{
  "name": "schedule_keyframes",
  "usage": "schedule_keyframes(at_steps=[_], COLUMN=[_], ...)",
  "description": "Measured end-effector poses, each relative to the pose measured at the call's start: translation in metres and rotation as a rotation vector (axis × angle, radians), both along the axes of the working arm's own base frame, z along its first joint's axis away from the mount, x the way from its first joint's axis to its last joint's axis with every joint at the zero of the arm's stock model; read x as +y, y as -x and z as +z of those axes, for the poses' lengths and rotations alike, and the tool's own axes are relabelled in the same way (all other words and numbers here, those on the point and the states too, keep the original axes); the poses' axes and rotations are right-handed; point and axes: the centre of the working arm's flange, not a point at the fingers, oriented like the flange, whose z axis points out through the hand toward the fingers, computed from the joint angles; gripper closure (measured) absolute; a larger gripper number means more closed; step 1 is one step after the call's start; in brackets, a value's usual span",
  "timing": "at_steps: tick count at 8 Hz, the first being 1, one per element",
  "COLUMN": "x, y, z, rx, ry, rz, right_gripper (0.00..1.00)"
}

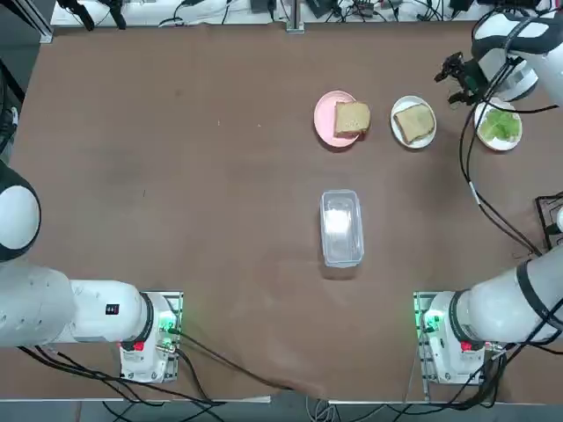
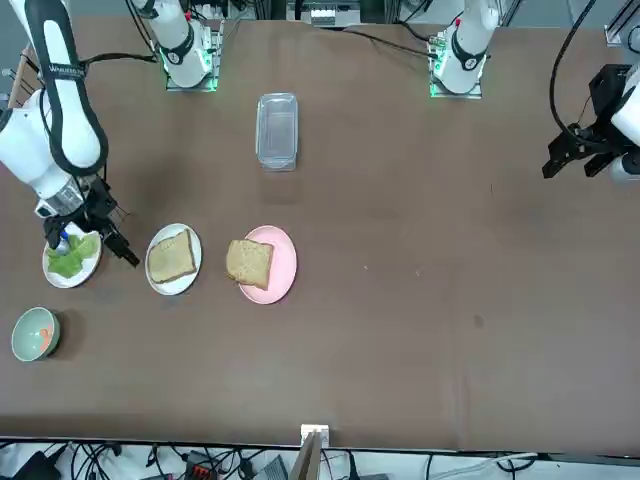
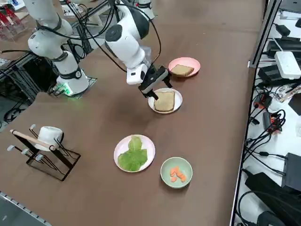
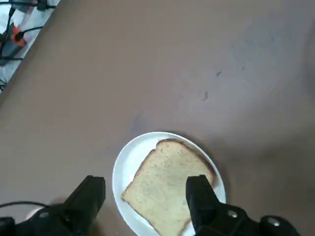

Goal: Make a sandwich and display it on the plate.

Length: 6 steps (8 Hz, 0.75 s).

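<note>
Bread (image 4: pixel 170 189) was laid flat on the white plate (image 4: pixel 129 167), ready for toppings; the right gripper (image 4: pixel 147 196) was held just above it, jaws released, nothing grasped.

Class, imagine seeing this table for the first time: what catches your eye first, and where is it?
A row of plates: a pink plate and a white plate, each with one bread slice, then a lettuce plate. The right hand hangs open beside the white plate. A clear box sits mid-table.
</note>
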Motion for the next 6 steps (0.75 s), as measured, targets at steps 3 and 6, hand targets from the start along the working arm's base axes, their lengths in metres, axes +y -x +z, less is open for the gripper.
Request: schedule_keyframes(at_steps=[3, 6], x=[-0.035, -0.098], y=[-0.008, -0.035], z=[0.033, 0.069], rx=[0.024, 0.033], ry=[0.116, 0.279], rz=[0.181, 0.429], right_gripper=[0.00, 0.00])
